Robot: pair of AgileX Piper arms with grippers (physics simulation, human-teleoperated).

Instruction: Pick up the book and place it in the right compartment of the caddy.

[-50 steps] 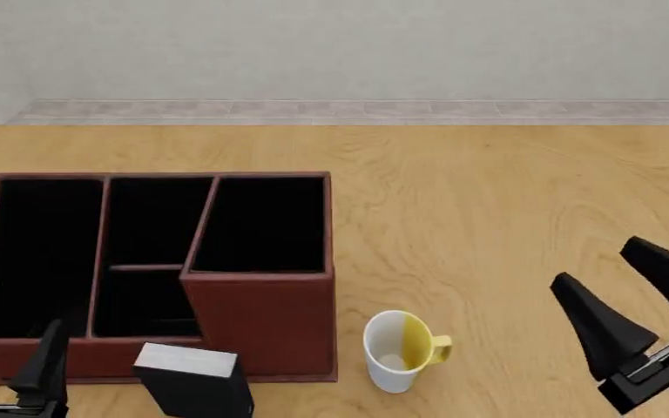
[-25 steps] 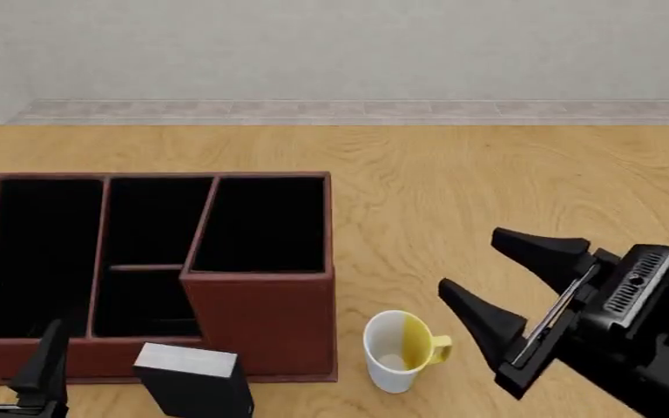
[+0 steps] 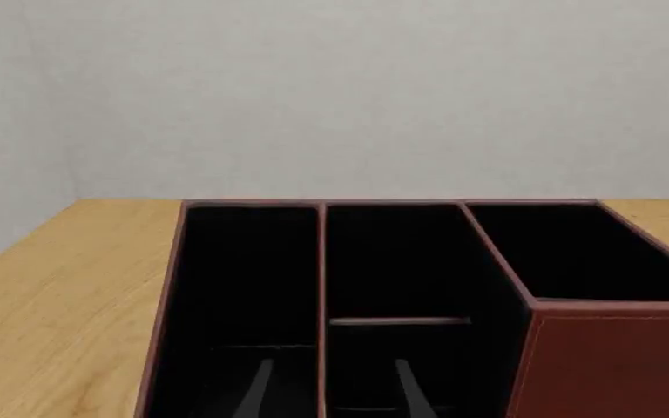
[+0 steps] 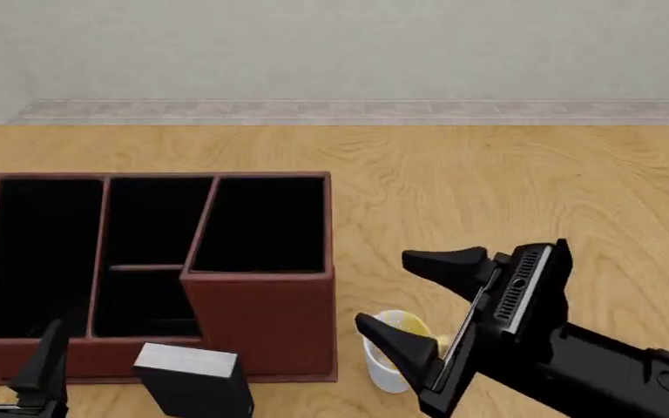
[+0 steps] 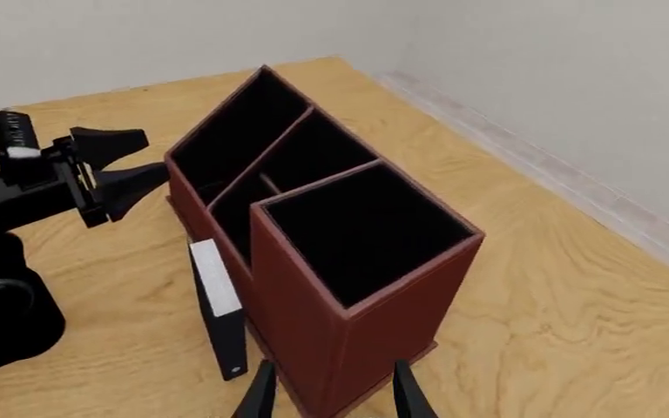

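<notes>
The reddish-brown caddy [image 4: 259,318] stands at the table's left, black inside. Its right compartment [image 4: 262,222] is the tall-walled one and holds nothing. The black book [image 4: 195,383] stands upright against the caddy's near wall, white page edges up. My right gripper [image 4: 410,300] hovers open beside the caddy's right corner, over a mug, with nothing between its fingers. In the right wrist view the book [image 5: 219,305] stands left of the caddy [image 5: 393,322]. My left gripper [image 4: 10,350] is open and still at the caddy's near left corner. The left wrist view shows only the caddy [image 3: 613,366].
A white mug with yellow inside [image 4: 387,361] stands just right of the caddy, partly hidden by my right gripper's lower finger. The left arm [image 5: 21,174] shows left of the caddy in the right wrist view. Bare wooden tabletop [image 4: 521,192] lies to the right and behind.
My right arm has swung left across the table, from the right edge to over the mug beside the caddy. The left gripper, book and caddy have not moved.
</notes>
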